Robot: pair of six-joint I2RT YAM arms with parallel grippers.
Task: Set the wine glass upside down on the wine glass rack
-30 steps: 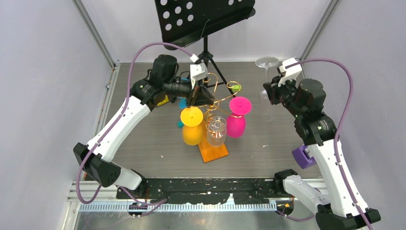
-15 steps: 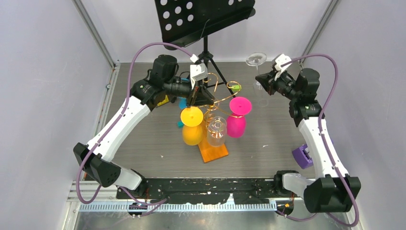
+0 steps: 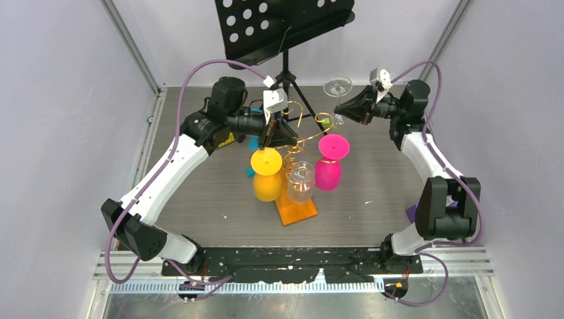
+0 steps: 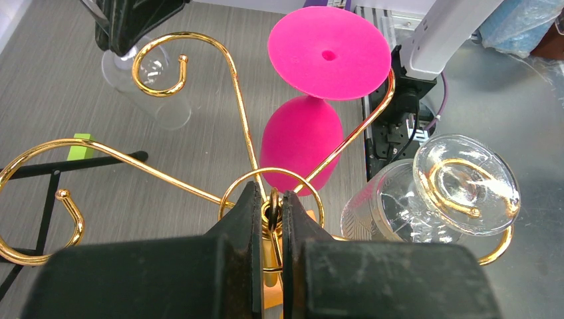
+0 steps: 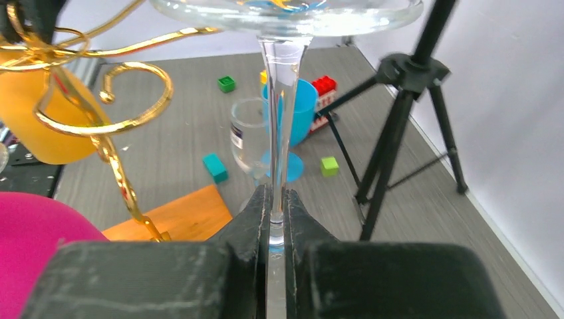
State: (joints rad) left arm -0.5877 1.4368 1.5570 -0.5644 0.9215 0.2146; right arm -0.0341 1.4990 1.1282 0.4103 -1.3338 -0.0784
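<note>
You see the right gripper [image 5: 276, 199], jaws grasping the inverted wine glass [image 5: 282, 100] stem, and left gripper [image 4: 269, 207], jaws clamping the wine glass rack [image 3: 296, 211].

Robotics lab test cell: plain pale partition walls [image 3: 60, 100] on bare aluminium frame struts [image 3: 133, 50] box in a grey wood-grain tabletop [image 3: 199, 193]. White-and-black left robot arm [image 3: 169, 163] and right robot arm [image 3: 425, 149] trail purple cables [image 3: 219, 62] from a black bolted base plate [image 3: 286, 258]. Props about: black perforated music stand [image 3: 279, 23], small coloured toy blocks [image 5: 215, 167].
</note>
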